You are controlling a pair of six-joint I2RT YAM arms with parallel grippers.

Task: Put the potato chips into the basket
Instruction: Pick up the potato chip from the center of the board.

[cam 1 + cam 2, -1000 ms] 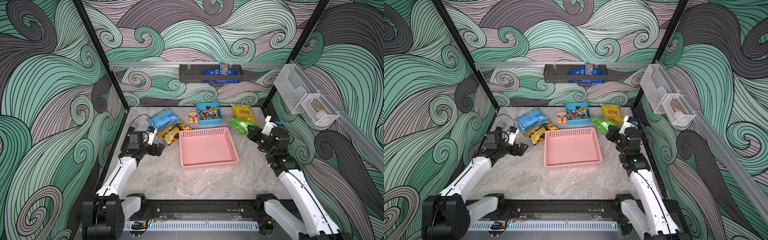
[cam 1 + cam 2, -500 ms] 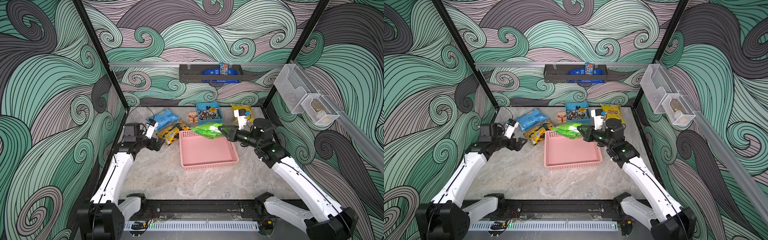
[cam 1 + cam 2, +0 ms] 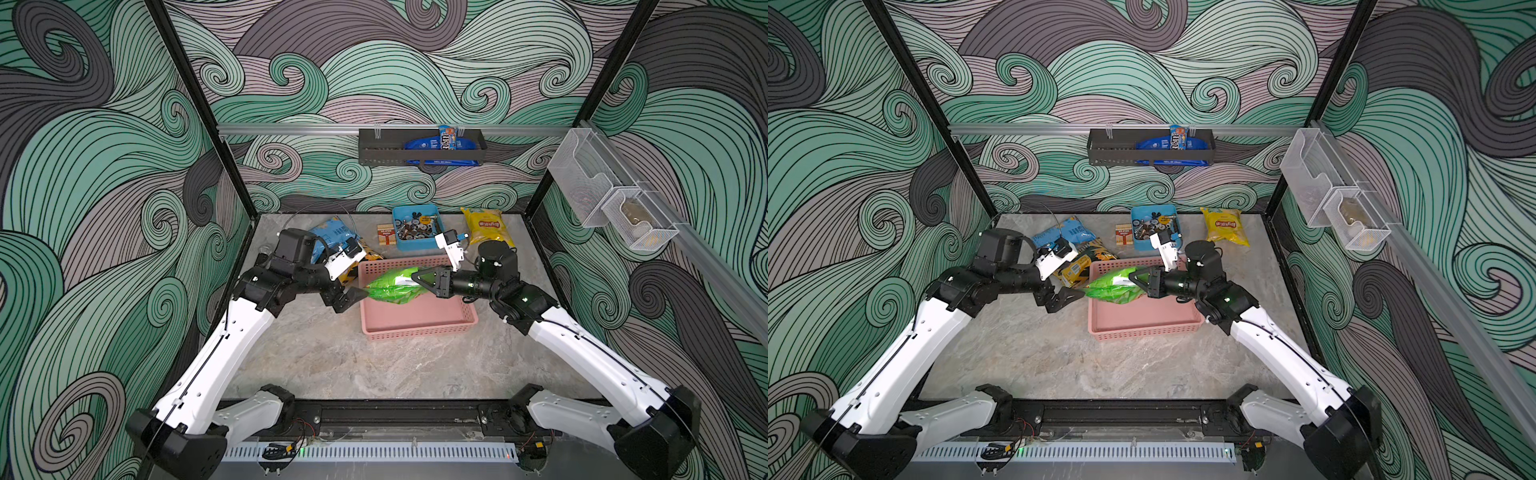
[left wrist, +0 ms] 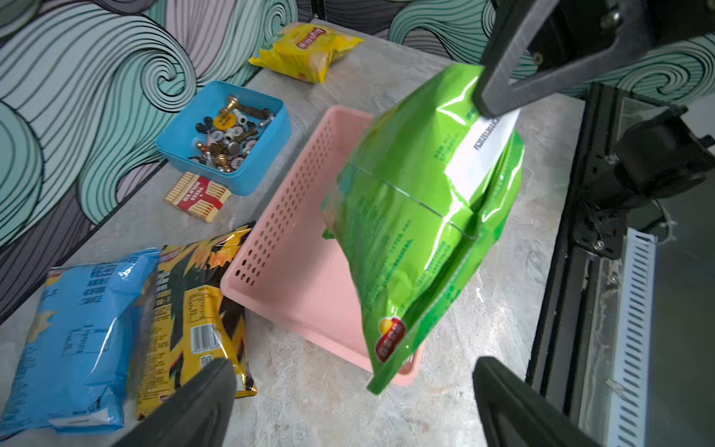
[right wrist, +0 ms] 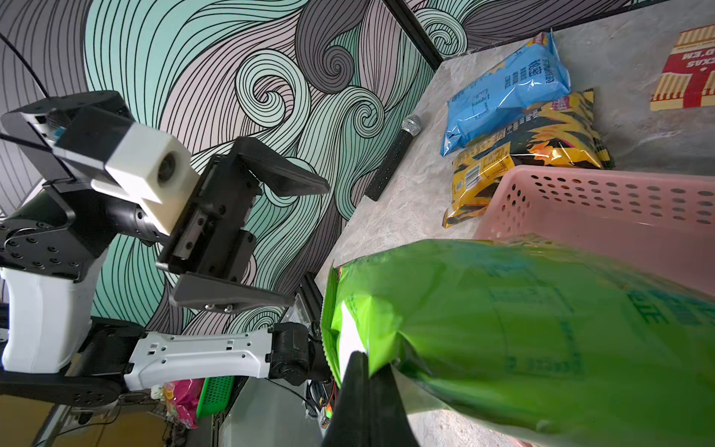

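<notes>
The green bag (image 4: 418, 216) is showing a white patch and a red-and-yellow logo; the basket (image 3: 419, 330) is showing pink; above frame centre, the yellow bag (image 3: 484, 226) and blue tray (image 3: 411, 247) are sitting before walls (image 3: 374, 75) swirling teal, mauve, grey.

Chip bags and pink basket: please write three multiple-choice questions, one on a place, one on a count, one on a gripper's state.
1. Where is the green bag? A in the blue tray; B in the air over the basket; C in the rack.
2. How many chip bags lie on the table? A one; B two; C three.
3. The left gripper is: A open and empty; B shut on the green bag; C shut on the basket.
1 B: the right gripper holds it up by one end. 2 C: yellow, blue and black-and-yellow. 3 A: its jaws stand wide apart, gripping nothing.
</notes>
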